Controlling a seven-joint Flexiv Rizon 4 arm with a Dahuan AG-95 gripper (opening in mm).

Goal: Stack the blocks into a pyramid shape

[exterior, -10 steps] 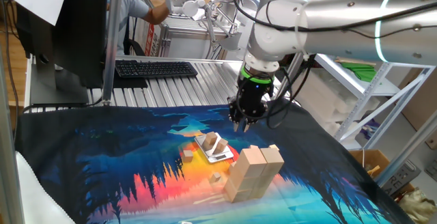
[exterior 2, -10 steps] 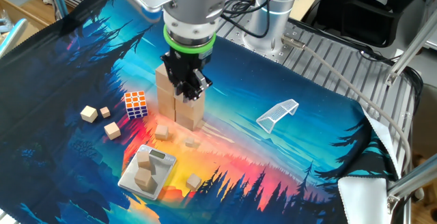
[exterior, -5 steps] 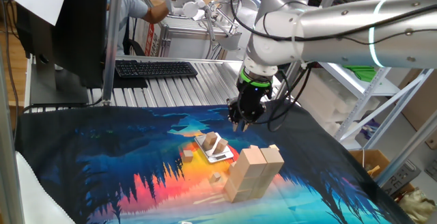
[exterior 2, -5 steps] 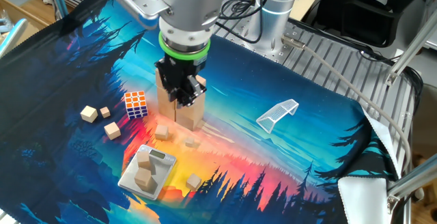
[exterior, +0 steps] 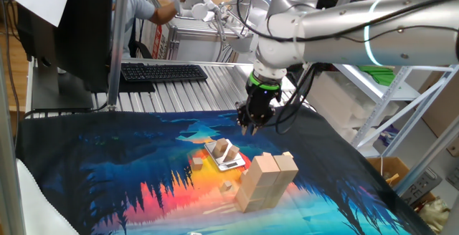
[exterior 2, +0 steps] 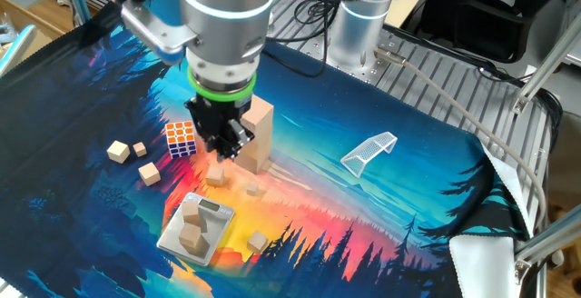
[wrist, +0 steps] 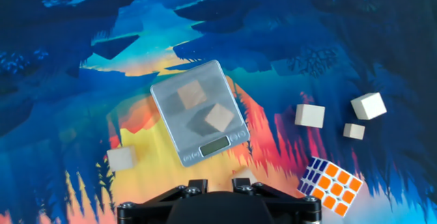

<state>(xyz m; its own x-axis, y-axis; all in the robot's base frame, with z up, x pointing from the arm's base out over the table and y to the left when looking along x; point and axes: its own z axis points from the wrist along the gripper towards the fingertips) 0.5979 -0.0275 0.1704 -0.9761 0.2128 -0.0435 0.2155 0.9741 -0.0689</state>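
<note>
Pale wooden blocks are spread over the printed cloth. Several large bricks stand together as a stack (exterior: 265,181), (exterior 2: 258,136). Two small cubes (wrist: 219,117) lie on the silver scale (wrist: 172,127), (exterior 2: 211,229). Loose small cubes (wrist: 310,115) lie near the Rubik's cube, and another small cube (wrist: 121,158) is left of the scale. My gripper (exterior 2: 223,149), (exterior: 249,125) hangs slightly open and holds nothing, above the cloth between the brick stack and the scale. In the hand view the gripper (wrist: 212,183) base and its two fingers show at the bottom edge.
A Rubik's cube (exterior 2: 180,138), (wrist: 330,185) sits left of the brick stack. A white mesh piece (exterior 2: 369,150) lies on the cloth to the right. A keyboard (exterior: 163,72) rests on the metal table behind the cloth.
The arm has shifted slightly and come down a little, still hanging near the brick stack. The gripper stays slightly open.
</note>
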